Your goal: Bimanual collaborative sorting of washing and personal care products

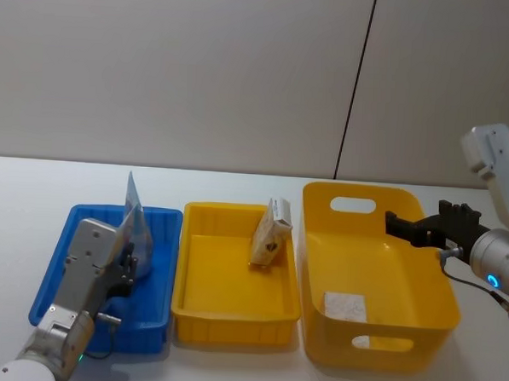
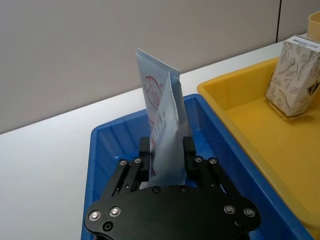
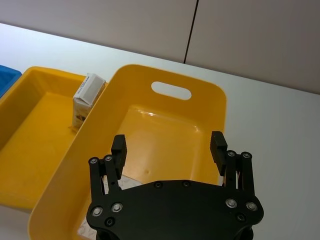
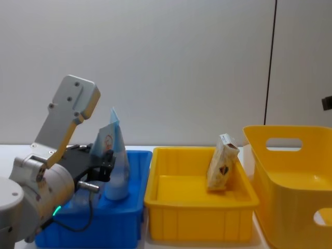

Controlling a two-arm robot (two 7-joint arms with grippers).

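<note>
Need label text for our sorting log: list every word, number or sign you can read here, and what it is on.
Nothing reads as quotable text.
Pale bluish soft pouch in the left gripper: red line print, illegible.
Tan patterned paper packet: small print along the top and a dark emblem, too small.
White flat packet in the deep yellow plastic basket: faint print, blurred.

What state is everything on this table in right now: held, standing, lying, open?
Pouch: upright in the blue bin, gripped.
Left gripper: shut on the pouch.
Right gripper: open, empty, over the deep bin's right side.
Tan packet: leaning on the tray's right wall.
White packet: flat on the deep bin's floor.
</note>
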